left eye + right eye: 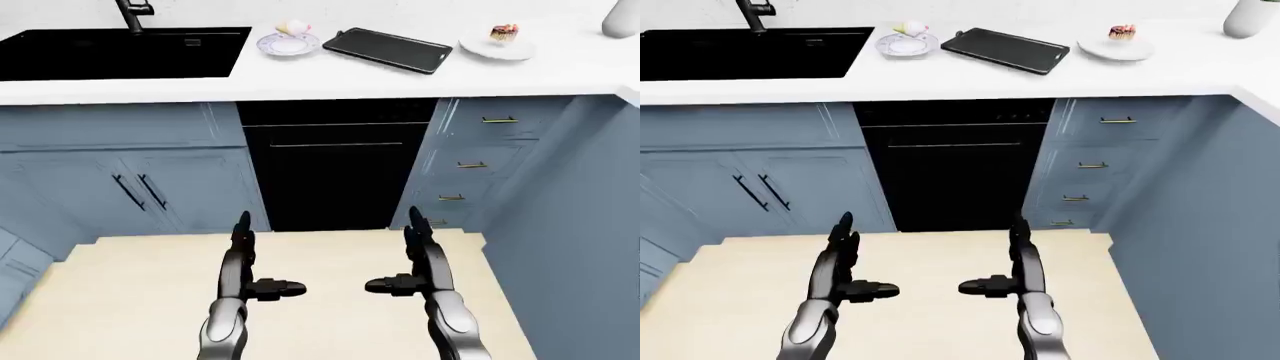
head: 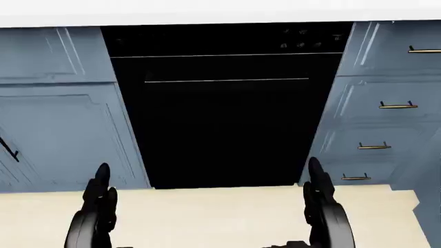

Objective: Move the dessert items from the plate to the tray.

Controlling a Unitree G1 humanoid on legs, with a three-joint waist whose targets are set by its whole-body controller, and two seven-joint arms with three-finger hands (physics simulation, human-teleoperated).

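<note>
On the counter [image 1: 560,71] sit plate [image 1: 288,43] and tray [image 1: 388,49]; left hand [image 1: 252,279] and right hand [image 1: 412,277] released

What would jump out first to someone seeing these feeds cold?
Probably the two open robot hands, left robot hand and right robot hand, raised empty over the floor. Next, the black dishwasher between blue cabinets. On the white counter above, a black tray lies between two dessert plates.

Black tray [image 1: 388,49] flat on counter, between two plates [image 1: 288,43] (each bearing dessert [image 1: 504,31]), angled.
</note>
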